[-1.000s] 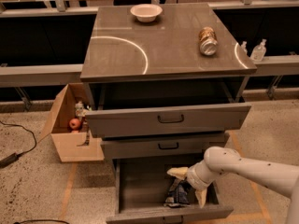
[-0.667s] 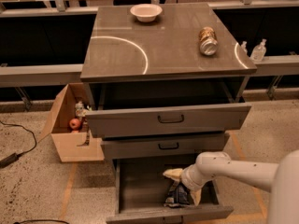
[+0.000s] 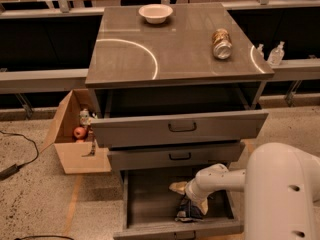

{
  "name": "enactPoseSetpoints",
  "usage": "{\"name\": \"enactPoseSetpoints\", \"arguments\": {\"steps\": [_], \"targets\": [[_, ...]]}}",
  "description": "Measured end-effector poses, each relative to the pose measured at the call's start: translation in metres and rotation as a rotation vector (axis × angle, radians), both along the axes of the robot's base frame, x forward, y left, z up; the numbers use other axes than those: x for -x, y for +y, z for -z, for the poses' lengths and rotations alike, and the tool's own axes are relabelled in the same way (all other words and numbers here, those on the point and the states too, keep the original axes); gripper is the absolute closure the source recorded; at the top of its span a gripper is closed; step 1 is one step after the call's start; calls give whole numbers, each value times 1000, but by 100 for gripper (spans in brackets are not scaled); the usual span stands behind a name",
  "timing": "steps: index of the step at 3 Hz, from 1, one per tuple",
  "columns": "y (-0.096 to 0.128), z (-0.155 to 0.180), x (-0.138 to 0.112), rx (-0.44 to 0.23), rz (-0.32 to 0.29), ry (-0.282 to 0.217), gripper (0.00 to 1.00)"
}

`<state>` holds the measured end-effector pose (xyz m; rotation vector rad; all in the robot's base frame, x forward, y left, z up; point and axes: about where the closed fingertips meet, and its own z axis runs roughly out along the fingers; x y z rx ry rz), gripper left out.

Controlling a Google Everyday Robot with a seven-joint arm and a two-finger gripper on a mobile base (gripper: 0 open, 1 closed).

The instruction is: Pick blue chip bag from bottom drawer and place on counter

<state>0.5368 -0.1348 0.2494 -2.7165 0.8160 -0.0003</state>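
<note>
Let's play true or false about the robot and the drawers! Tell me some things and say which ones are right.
1. The robot's hand is down in the bottom drawer, right by the blue chip bag. True.
2. The blue chip bag is on the counter. False: it lies in the bottom drawer.
3. The white bowl sits on the counter. True.
4. The can stands upright. False: it lies on its side on the counter.
</note>
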Motion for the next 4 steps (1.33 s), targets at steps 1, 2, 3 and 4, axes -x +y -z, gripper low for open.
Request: {"name": "enactPoseSetpoints", "arguments": {"steps": [1, 2, 3, 4], "targets": [[-3, 39, -16, 61, -5, 2, 0], [-8, 75, -25, 98, -7, 22, 0], [-12, 98, -28, 109, -16, 51, 17], [-15, 106, -28, 98, -21, 82, 41]]}}
